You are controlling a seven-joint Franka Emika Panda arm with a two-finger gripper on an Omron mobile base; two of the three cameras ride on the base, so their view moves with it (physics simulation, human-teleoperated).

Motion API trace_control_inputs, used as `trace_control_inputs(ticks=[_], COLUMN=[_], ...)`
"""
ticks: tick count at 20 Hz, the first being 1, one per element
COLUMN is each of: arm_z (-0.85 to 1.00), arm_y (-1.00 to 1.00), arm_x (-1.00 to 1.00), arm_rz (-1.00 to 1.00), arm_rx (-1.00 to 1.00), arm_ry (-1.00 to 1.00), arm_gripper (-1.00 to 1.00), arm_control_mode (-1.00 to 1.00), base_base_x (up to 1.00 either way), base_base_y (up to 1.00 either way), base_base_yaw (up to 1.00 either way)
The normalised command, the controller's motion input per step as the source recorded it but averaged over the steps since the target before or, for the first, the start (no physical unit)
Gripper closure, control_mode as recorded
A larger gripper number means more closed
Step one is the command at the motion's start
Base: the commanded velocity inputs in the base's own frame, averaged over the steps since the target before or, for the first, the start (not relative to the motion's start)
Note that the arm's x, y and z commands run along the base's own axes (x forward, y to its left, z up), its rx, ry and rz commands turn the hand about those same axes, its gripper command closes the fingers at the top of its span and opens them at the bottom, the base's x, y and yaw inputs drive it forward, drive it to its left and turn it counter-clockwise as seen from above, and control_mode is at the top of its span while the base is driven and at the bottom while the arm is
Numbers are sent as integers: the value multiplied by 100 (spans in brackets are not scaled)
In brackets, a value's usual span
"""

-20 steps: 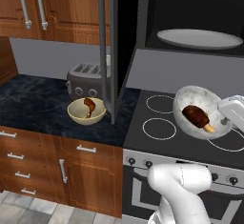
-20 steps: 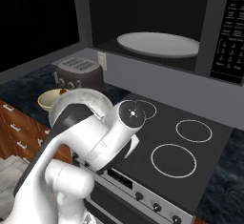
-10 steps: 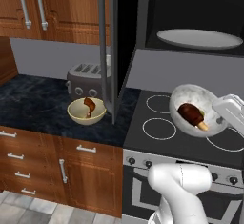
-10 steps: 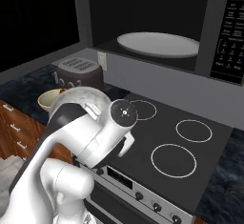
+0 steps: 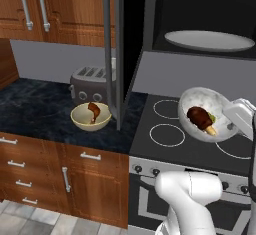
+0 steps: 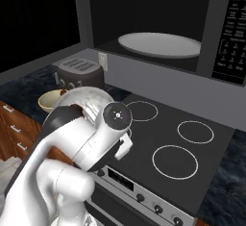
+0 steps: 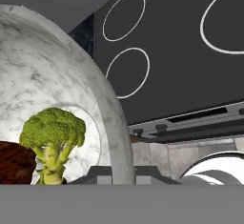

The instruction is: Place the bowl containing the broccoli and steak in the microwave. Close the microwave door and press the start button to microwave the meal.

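White arm rises from the lower part of the left base view, bulky rounded link low in frame, forearm running up along the right edge. In the right base view the arm sweeps up from lower left, dark band at one joint, round capped wrist joint facing the camera.

Hand (image 5: 235,120) sits at the right edge, held above the stovetop (image 5: 195,139), clamped on the rim of the bowl (image 5: 200,104). Fingers nearly together with the rim pinched between them; bowl carried tilted, clear of the surface. Fingertips themselves visible in the hand view.
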Motion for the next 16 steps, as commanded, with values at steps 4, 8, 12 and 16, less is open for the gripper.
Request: trace_control_inputs(ticks=[4,8,12,16], arm_z=[20,49,48,44], arm_y=[0,0,0,0], arm_x=[-11,-6,-2,-1], arm_rz=[-5,-4,-3,-2], arm_rx=[0,0,0,0], arm_ry=[0,0,-3,0], arm_gripper=[100,100,100,100], arm_control_mode=[-100,-100,-100,-100], base_base_x=[0,0,0,0], base_base_y=[0,0,0,0], base_base_yaw=[0,0,0,0])
